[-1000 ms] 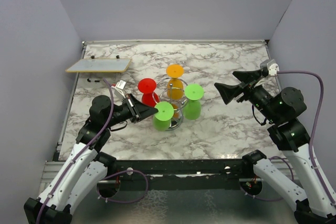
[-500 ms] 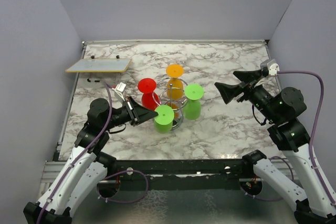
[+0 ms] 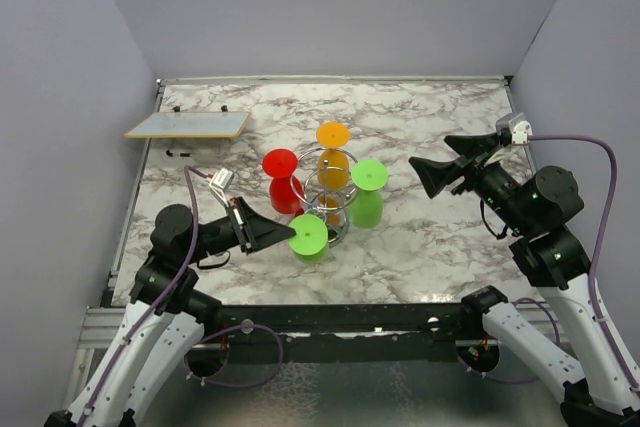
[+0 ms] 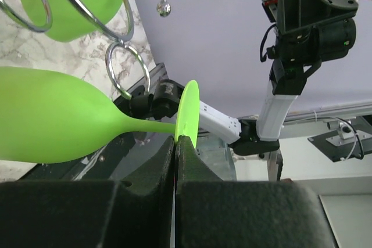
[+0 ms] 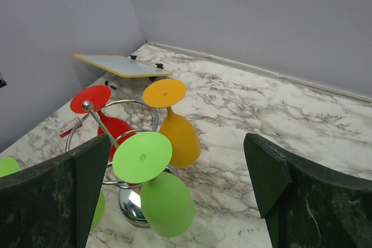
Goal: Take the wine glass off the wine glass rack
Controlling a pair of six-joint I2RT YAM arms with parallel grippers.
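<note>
On the near-left side of the overhead view, the left gripper (image 3: 285, 231) is clenched on the flat foot of a lime-green plastic wine glass (image 3: 308, 235). Over the last second, arm and glass have drawn back toward the near edge, off the shiny chrome wire wine glass rack (image 3: 335, 202). The lift-off looks nearly done, though the bowl is just beside the rack's base. The right gripper (image 3: 440, 159) hangs well apart, fingers spread and holding nothing.

From the left wrist, the fingers pinch the foot's rim. The glass lies sideways below a chrome loop (image 4: 121, 67), which it could catch.

From the right wrist, a red glass (image 5: 92, 98), an orange glass (image 5: 165, 93) and a second green glass (image 5: 143, 156) hang upside down on the rack.
</note>
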